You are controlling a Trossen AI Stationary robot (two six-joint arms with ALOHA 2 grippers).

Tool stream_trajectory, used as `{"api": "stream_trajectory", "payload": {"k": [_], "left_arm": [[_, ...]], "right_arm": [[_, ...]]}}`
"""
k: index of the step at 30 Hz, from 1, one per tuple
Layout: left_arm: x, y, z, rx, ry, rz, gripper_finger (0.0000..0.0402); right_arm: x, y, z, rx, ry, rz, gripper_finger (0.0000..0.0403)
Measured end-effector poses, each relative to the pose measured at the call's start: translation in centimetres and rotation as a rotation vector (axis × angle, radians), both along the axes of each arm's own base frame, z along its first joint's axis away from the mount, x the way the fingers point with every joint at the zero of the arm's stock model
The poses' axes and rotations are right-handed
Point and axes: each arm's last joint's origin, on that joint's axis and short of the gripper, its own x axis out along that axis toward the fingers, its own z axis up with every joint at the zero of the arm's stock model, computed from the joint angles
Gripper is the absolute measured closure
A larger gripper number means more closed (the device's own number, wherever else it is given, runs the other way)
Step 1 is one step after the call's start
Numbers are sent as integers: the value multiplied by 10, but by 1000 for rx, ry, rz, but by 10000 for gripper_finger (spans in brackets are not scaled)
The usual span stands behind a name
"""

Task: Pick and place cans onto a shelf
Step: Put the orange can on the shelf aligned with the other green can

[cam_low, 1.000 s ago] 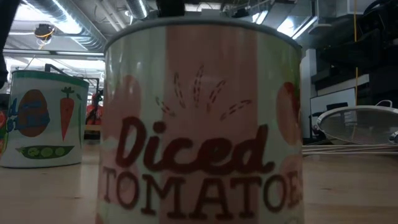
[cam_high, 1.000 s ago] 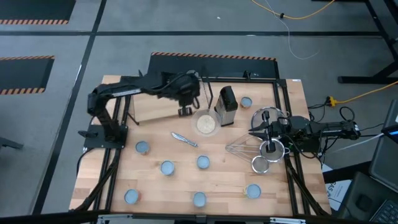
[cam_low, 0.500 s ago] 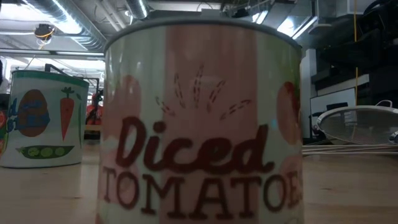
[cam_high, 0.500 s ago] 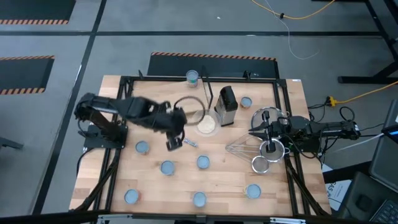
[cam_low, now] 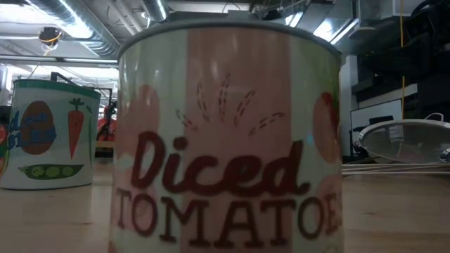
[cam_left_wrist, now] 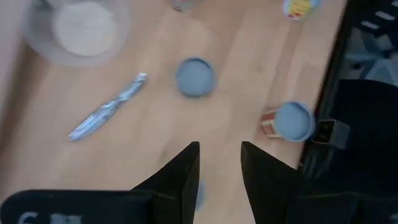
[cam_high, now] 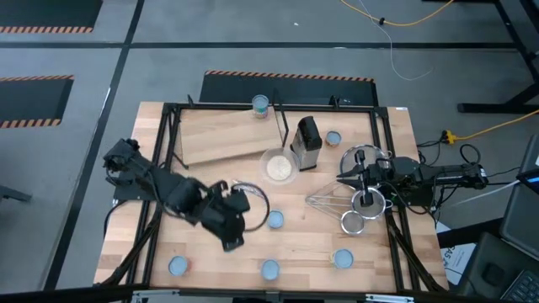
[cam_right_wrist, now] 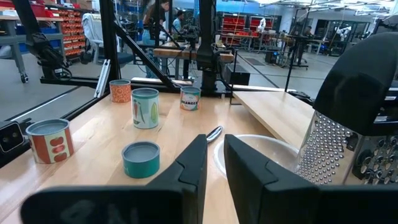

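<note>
Left gripper (cam_high: 230, 235) is out over the near middle of the table (cam_high: 303, 244). Its fingers (cam_left_wrist: 186, 171) show a modest gap with bare wood between them and nothing held. One of the cans (cam_high: 275, 220) sits just off at two o'clock. From the wrist, that blue-topped can (cam_left_wrist: 195, 76) stands clear ahead, with a red-labelled can (cam_left_wrist: 293, 120) off to the side. The spoon (cam_left_wrist: 109, 115) and the bowl (cam_left_wrist: 84, 28) lie farther out.

At six o'clock along the near edge stand three more: one (cam_high: 177, 266), another (cam_high: 269, 269) and a third (cam_high: 342, 258).

Up at twelve lies the shelf (cam_high: 221, 136), with a single can (cam_high: 260, 103) at its far right corner. Whether the can rests on the board, I cannot tell. Beside the grater (cam_high: 306, 143) stands one more can (cam_high: 333, 138).

Over at three o'clock the right gripper (cam_high: 360, 180) waits above the strainers (cam_high: 364, 202). Its fingers (cam_right_wrist: 193, 165) are only a slim slot apart and empty.

At table height a Diced Tomatoes can (cam_low: 228, 133) fills the view, with a vegetable can (cam_low: 49, 133) behind it.
</note>
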Motion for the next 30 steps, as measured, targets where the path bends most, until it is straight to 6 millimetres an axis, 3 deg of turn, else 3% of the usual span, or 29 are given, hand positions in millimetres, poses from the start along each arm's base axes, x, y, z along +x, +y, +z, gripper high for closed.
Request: {"api": "stream_trajectory", "payload": {"k": [7, 15, 24, 30], "left_arm": [[17, -36, -20, -68, -38, -56, 292], [26, -50, -43, -171, 67, -17, 292], [13, -47, -48, -126, 183, 55, 292], [-9, -66, -55, -176, 282, 108, 292]], "right_arm": [[0, 0, 0, -1, -2, 0, 342], [0, 0, 0, -1, -2, 0, 342], [0, 0, 0, -1, -2, 0, 342], [0, 0, 0, -1, -1, 0, 342]]}}
